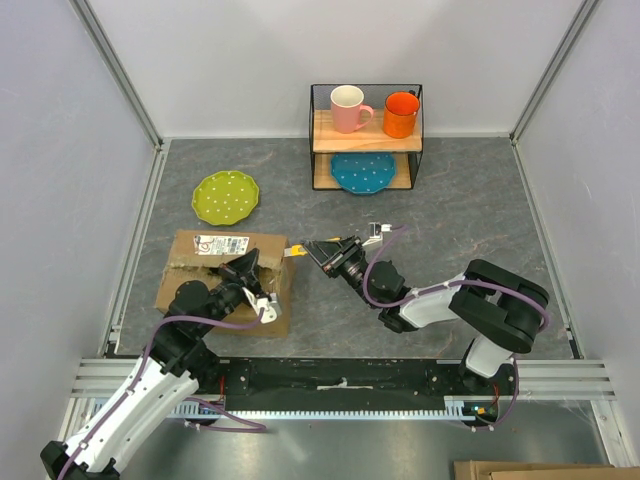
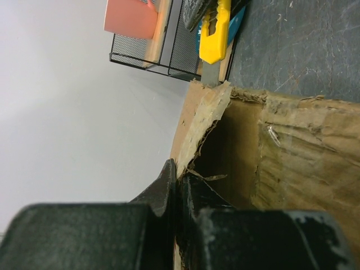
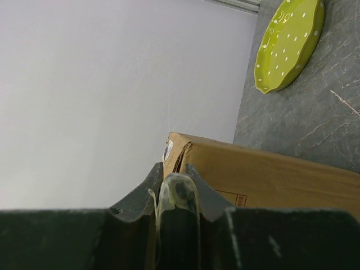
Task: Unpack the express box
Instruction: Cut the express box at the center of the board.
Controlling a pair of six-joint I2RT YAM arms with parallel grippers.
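box spot: the express box (image 1: 190, 262) sits on the near-left part of the table (image 1: 470, 200), right in front of the left arm's base, with its white label (image 1: 222, 243) up at the far edge

box vs left claw: the left claw (image 1: 247, 267) is over the right half of the box top. In the left wrist view its fingers (image 2: 166, 188) are pinched tight on the ragged edge of a torn flap (image 2: 205, 121), and the dark inside of the box is showing just past them

box vs right claw: the right claw (image 1: 318, 250) is just off the box's far-right corner, clamped on a yellow utility knife (image 1: 296, 250) whose tip is at that corner. I can't tell if it's actually touching the cardboard

left arm: comes up from the near-left, elbow low, wrist lying across the box top and aimed to the right

right arm: folded back on itself, forearm stretched low over the table toward the left, with the claw pointing at the box

right wrist cam: box side in front of the claw, green dotted plate (image 3: 289, 42) on the table beyond it

other stuff: wire rack (image 1: 366, 135) at the back, pink mug (image 1: 349, 108) and orange mug (image 1: 401, 114) on top, blue plate (image 1: 364, 172) underneath
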